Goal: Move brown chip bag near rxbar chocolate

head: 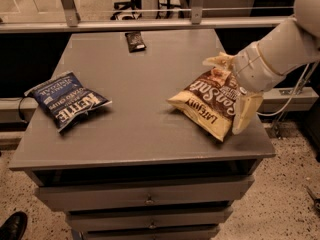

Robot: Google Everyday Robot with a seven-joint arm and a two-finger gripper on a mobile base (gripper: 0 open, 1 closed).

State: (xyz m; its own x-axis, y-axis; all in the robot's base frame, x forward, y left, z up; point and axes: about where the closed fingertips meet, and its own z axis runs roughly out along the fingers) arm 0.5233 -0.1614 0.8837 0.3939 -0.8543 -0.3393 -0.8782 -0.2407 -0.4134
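The brown chip bag point(207, 101) lies flat on the right side of the grey table point(145, 129), with white "Sea Salt" lettering and pale yellow edges. The rxbar chocolate point(134, 41) is a small dark wrapper at the far edge of the table, left of centre. My gripper point(232, 86) reaches in from the upper right and hangs over the bag's right end. It is open, with one cream finger point(218, 60) at the bag's far corner and the other finger point(246, 113) at its near right edge. The bag's right end is hidden under the wrist.
A blue Kettle chip bag point(66, 100) lies on the left side of the table. A metal rail point(150, 24) runs behind the far edge. Drawers point(147, 199) sit below the front edge. A shoe point(12, 226) shows at the bottom left on the floor.
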